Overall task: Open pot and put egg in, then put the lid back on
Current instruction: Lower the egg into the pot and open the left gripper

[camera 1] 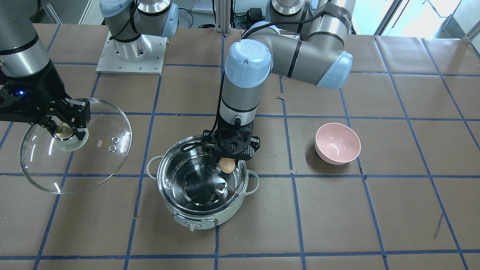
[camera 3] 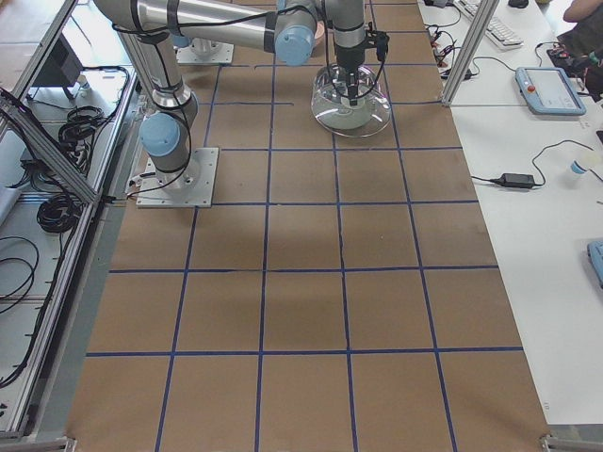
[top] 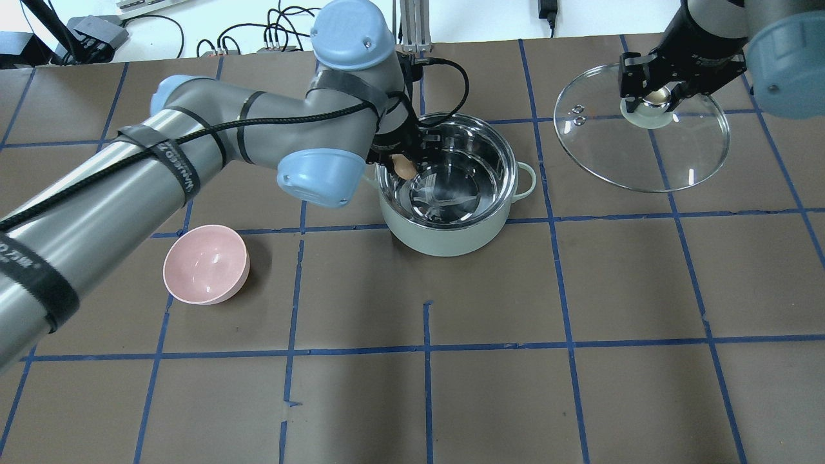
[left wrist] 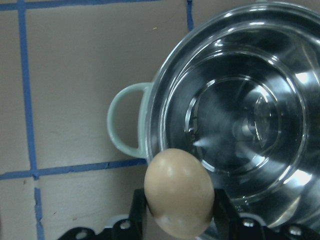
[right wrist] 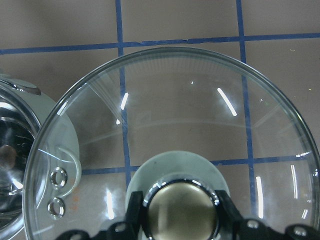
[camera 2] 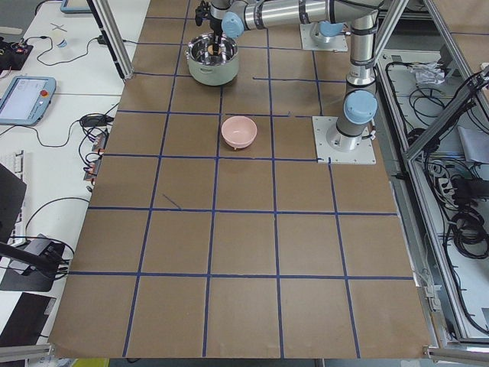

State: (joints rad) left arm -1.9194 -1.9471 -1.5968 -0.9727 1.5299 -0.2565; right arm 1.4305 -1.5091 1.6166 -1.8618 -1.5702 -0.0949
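The pot (top: 451, 240) stood mid-table. The egg (top: 405, 167), held in the left gripper (top: 405, 158), hung over its left rim. The lid (top: 644, 154), in the right gripper (top: 657, 100), sat well to the right — the bowl (top: 206, 264) well to the left.

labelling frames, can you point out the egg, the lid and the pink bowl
egg (left wrist: 178, 192): left wrist view, middle of its shell
lid (top: 644, 154): overhead view, clear glass below the hub
pink bowl (camera 1: 337, 142): front-facing view, bare inside wall
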